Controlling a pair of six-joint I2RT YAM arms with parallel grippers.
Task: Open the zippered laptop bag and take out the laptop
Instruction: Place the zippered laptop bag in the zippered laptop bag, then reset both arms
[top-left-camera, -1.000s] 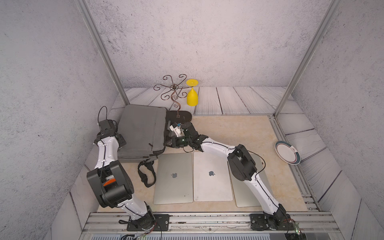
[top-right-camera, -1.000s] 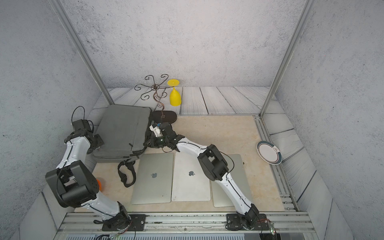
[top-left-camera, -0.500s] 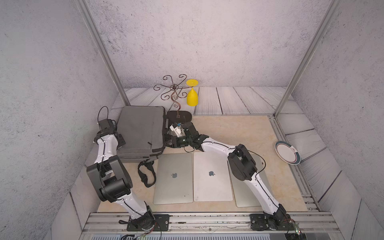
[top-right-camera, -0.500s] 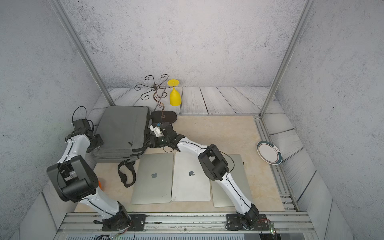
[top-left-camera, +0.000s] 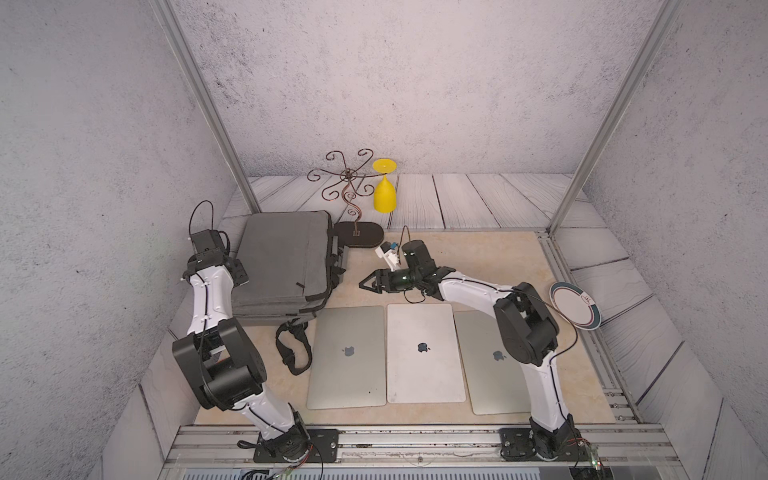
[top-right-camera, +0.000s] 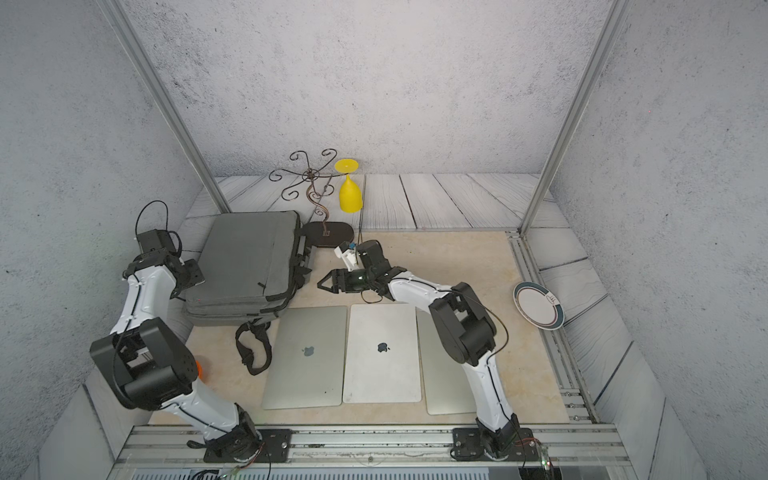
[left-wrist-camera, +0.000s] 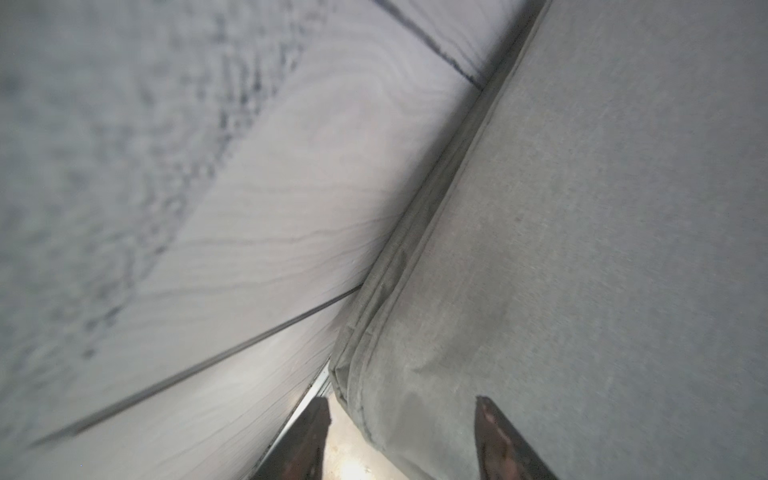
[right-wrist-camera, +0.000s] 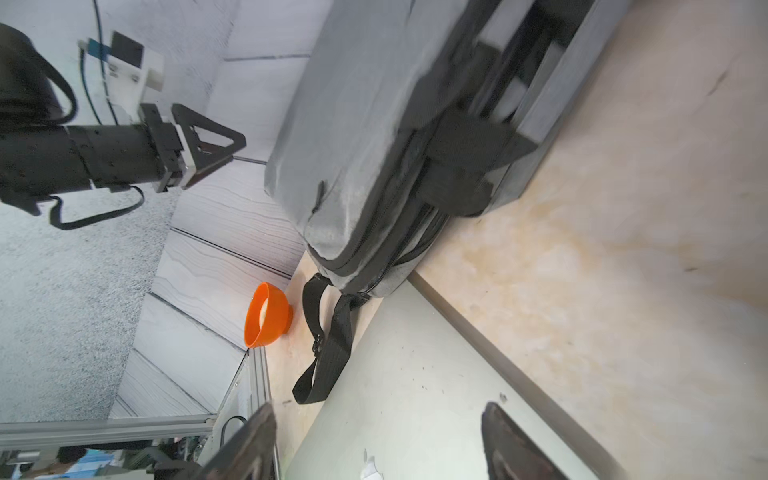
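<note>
Three closed flat laptops lie side by side on the beige desk (top-left-camera: 478, 266) on the near side of the grey fabric laptop bag (top-left-camera: 286, 262): a silver one (top-left-camera: 347, 357), a paler one (top-left-camera: 424, 353) and a third (top-left-camera: 484, 365) partly under the right arm. They are probably parked clear of the bag's mouth. The bag's black strap (top-left-camera: 293, 349) trails toward them. An orange plastic bowl (right-wrist-camera: 268, 316) sits just off the bag's near corner, with something pale and unclear inside.

The bag lies flat. Its handle side faces the right claw (top-left-camera: 368, 284), which hangs wide and empty just beside it, well placed to reach in. That side gapes, showing dark and pale slabs; whether one is a laptop I cannot tell. The left claw (left-wrist-camera: 401, 436) is parted across the bag's opposite corner, gripping nothing, likely there to steady it.

Beyond the bag stand a curly wire rack (top-left-camera: 347, 183) and an upturned yellow goblet (top-left-camera: 384, 195).
</note>
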